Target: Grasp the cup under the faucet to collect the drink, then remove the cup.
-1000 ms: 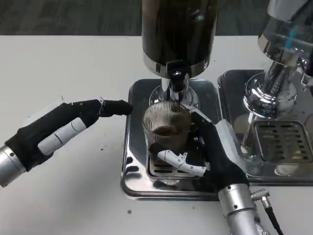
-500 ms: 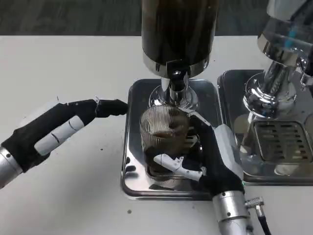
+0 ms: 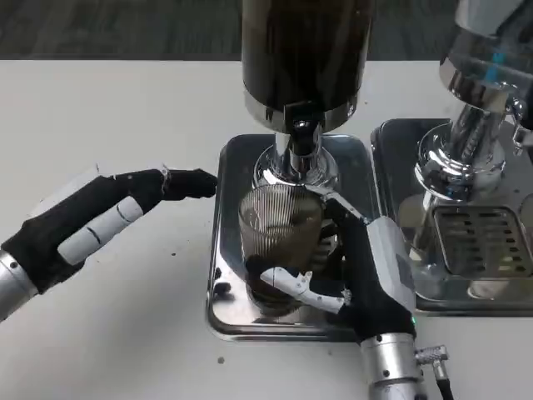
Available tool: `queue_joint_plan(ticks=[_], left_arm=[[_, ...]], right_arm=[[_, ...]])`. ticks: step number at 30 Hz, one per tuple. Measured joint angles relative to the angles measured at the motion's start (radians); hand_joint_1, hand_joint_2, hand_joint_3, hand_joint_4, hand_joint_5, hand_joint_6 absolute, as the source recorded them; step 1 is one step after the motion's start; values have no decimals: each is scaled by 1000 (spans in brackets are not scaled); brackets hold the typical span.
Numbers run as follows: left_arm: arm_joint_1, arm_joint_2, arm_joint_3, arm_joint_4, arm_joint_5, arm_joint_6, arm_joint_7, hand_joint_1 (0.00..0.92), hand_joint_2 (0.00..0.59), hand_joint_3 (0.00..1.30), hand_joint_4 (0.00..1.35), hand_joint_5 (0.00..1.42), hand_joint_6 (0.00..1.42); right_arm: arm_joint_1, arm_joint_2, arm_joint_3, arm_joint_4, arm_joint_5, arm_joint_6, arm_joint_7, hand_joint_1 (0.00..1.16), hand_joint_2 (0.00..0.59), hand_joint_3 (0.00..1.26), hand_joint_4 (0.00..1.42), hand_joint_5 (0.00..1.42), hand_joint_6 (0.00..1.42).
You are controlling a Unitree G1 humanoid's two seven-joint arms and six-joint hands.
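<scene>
A ribbed clear glass cup (image 3: 278,236) with a little dark drink at its bottom stands on the steel drip tray (image 3: 226,275), just in front of the faucet (image 3: 301,142) of the dark drink dispenser (image 3: 305,58). My right hand (image 3: 354,271) grips the cup from its right side, fingers wrapped round the lower front. My left hand (image 3: 100,212) hovers open over the white table to the left, its fingertips near the tray's left edge and apart from the cup.
A second dispenser (image 3: 483,92) with a chrome base stands on its own steel drip tray (image 3: 466,250) at the right, close to my right forearm. White table (image 3: 125,333) lies to the left and front.
My right hand has closed on the cup, which has stayed roughly in place. My left hand has stayed about where it was.
</scene>
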Motion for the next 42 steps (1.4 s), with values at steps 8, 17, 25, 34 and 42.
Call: queue_joint_plan(ticks=[8, 17, 25, 34, 42], left_arm=[[0, 0, 0, 0, 0, 0, 0, 0, 186, 326, 266, 203, 138], [0, 0, 0, 12, 0, 1, 0, 0, 189, 326, 266, 205, 141], [-3, 0, 0, 28, 0, 1, 1, 0, 190, 326, 266, 205, 143], [-23, -2, -4, 39, 5, -3, 3, 0, 191, 320, 266, 196, 143], [-25, -8, -8, 39, 16, -19, 4, 0, 191, 317, 252, 194, 144]], right_arm=[[11, -4, 0, 6, -14, -13, -41, 715, 223, 524, 657, 826, 1176], [25, -10, -1, 8, -37, -26, -81, 707, 229, 537, 668, 827, 1178], [65, -36, -16, -46, -41, -34, -123, 697, 226, 553, 681, 842, 1178], [133, -44, -27, -146, -49, -41, -145, 687, 233, 562, 689, 845, 1178], [197, -51, -51, -230, -66, -41, -147, 689, 229, 570, 690, 855, 1191]])
